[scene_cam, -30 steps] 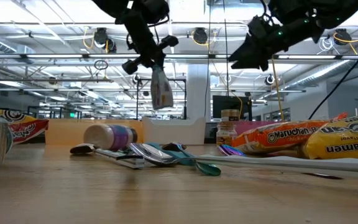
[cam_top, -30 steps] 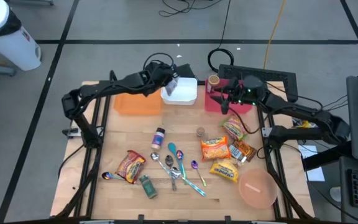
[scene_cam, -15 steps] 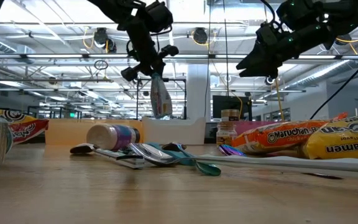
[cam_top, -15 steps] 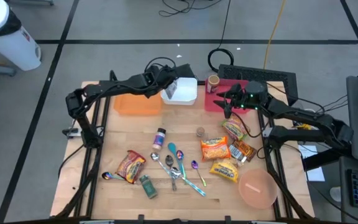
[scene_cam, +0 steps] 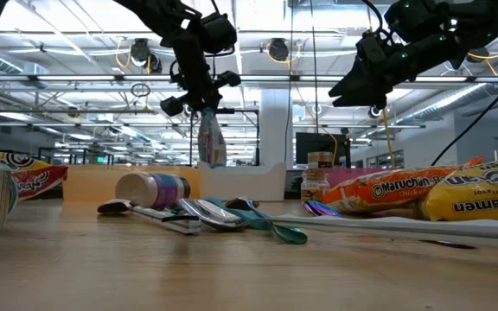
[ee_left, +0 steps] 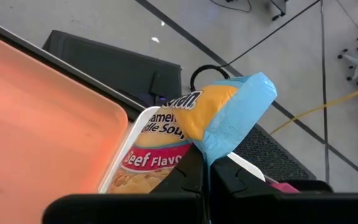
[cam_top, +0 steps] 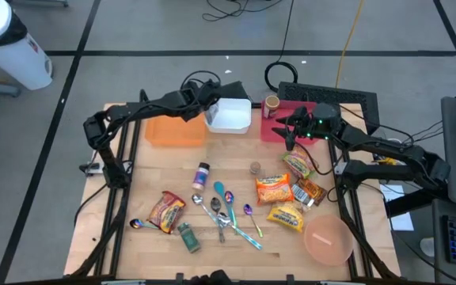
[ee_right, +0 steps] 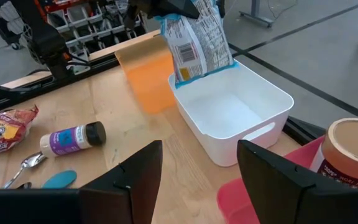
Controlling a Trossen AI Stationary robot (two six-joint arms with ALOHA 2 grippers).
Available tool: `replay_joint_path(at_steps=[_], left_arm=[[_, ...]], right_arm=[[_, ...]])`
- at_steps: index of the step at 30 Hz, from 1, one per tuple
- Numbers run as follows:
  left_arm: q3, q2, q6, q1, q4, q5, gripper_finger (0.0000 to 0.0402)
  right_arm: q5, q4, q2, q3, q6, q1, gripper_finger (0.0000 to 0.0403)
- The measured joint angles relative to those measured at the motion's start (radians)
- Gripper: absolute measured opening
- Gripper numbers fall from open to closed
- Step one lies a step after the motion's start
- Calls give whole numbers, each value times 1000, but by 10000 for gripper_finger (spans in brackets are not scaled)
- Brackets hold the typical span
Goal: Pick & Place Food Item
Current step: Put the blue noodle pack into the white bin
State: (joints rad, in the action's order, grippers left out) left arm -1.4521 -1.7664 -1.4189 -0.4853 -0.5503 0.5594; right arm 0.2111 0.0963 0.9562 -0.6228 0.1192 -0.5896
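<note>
A ramen packet (ee_right: 197, 40), yellow with blue sealed ends, hangs from my shut left gripper (scene_cam: 199, 102) at the table's far side. It hangs above the left rim of the white bin (cam_top: 229, 115), beside the orange tray (cam_top: 172, 132). In the low view the packet (scene_cam: 208, 138) shows nearly edge-on and clear of everything. My right gripper (ee_right: 197, 155) stands open and holds nothing. It is in the air over the pink tray (cam_top: 275, 131), facing the bin. My left gripper pinches the packet's blue sealed end (ee_left: 219, 146) between its two fingers. The fingers come slanting down from the table's left. The packet hangs below them, roughly upright and lifted clear, its lower end (ee_right: 204, 71) just above the bin's rim.
A lidded jar (ee_right: 353, 149) stands in the pink tray. The middle and right of the table hold more ramen packets (cam_top: 274, 188), a purple bottle (cam_top: 203, 175), several spoons (cam_top: 224, 210) and a pink bowl (cam_top: 328, 240). Another packet (cam_top: 166, 210) lies near left.
My left gripper has sunk and drifted toward the table's left edge with the packet. The packet hangs lower and has turned more edge-on to the low view. My right gripper has hardly moved.
</note>
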Motion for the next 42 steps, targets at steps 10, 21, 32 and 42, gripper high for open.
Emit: replay_joint_path(at_steps=[10, 21, 32, 42], left_arm=[[0, -45, 24, -9, 8, -8, 0], [0, -74, 2, -6, -8, -10, 0], [0, -74, 15, -32, -35, -18, 0], [0, -74, 57, -37, -30, -35, 0]], right_arm=[[-1, 0, 0, 0, 0, 0, 196], [-1, -4, 0, 0, 0, 0, 196], [-1, -4, 0, 0, 0, 0, 196], [-1, -4, 0, 0, -1, 0, 196]])
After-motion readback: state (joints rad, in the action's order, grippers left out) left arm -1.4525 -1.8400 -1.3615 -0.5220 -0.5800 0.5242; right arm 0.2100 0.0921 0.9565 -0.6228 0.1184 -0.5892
